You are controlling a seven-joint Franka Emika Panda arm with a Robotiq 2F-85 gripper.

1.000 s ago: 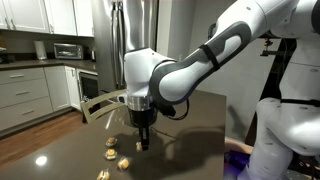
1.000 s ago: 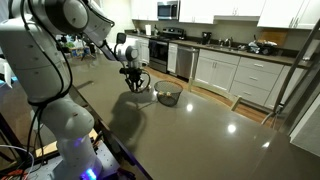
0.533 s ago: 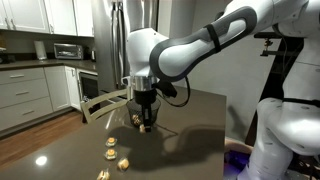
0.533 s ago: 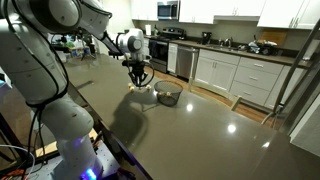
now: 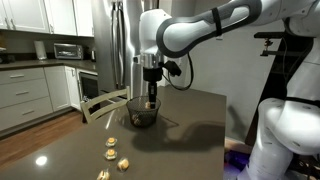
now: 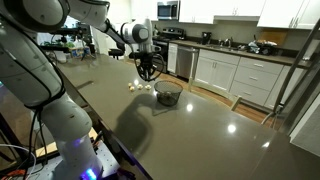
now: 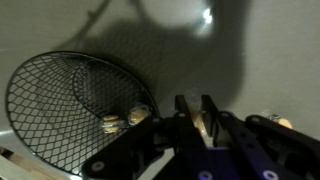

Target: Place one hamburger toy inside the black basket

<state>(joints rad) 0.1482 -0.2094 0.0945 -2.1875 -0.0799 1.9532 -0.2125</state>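
Black mesh of the black basket [image 7: 40, 120] sits on the table [image 5: 190, 125] just beside my tool [image 7: 196, 106], whose fingers pinch the hamburger toy [image 7: 204, 125]. Pickup and carry look done. Centring over the basket and letting go remain; whether I am past the rim, I cannot tell.

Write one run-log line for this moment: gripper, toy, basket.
gripper: shut on hamburger toy | place: raised by black basket | release: not yet | other toys: two in basket, rest on table
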